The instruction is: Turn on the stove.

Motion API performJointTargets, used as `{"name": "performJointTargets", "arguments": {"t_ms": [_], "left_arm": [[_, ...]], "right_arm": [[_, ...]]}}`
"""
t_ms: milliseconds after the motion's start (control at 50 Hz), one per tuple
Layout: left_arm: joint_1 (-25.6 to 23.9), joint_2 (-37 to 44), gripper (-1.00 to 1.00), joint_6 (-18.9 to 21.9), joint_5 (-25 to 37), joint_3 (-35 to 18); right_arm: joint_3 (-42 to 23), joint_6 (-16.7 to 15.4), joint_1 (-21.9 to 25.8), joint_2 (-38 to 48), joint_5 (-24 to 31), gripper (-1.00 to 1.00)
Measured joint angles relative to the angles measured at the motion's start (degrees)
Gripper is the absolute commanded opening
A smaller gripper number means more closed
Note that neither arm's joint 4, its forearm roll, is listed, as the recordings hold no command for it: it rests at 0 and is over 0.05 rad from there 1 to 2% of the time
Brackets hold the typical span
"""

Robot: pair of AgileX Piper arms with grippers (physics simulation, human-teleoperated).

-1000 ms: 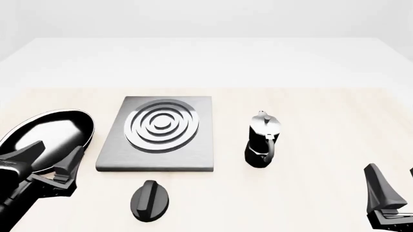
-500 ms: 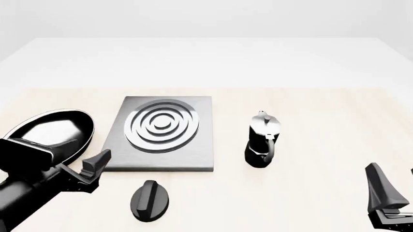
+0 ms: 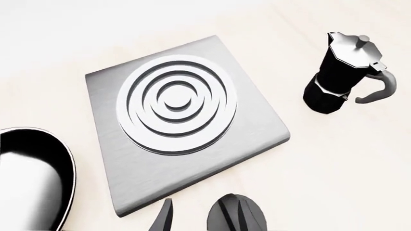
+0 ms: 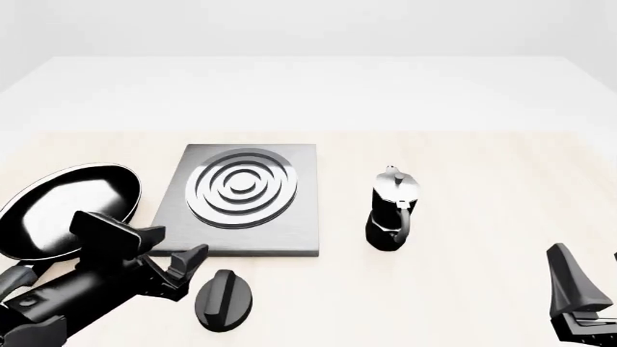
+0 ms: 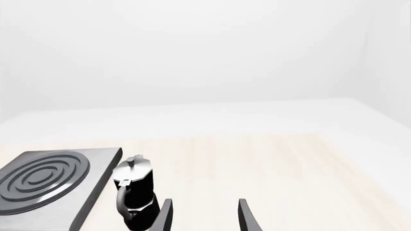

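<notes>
My left gripper (image 4: 178,264) spread, empty, just left of knob (image 4: 224,298) near front edge. One pan (image 4: 60,210), one stove (image 4: 237,196) left of centre, one moka pot (image 4: 394,210). My right gripper (image 5: 202,214) parted, empty, front-right corner.

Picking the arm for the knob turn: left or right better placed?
Left. The left gripper sits open just beside the knob, in front of the stove. The right gripper is far across the table, past the moka pot.
</notes>
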Motion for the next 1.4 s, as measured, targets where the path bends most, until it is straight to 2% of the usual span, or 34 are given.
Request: {"name": "performJointTargets", "arguments": {"t_ms": [280,600,1400], "left_arm": [[-3.7,9.3,1.0,-5.4,-3.3,-0.8],[-6.0,15.8,1.0,-9.7,-5.6,-1.2],[-7.0,25.6,1.0,-12.6,-12.6,0.3]], "right_arm": [[0.0,0.5,0.0,0.0,0.1,1.0],[0.0,1.1,0.1,0.2,0.4,1.0],[0.0,1.4,0.0,0.0,0.1,1.0]]}}
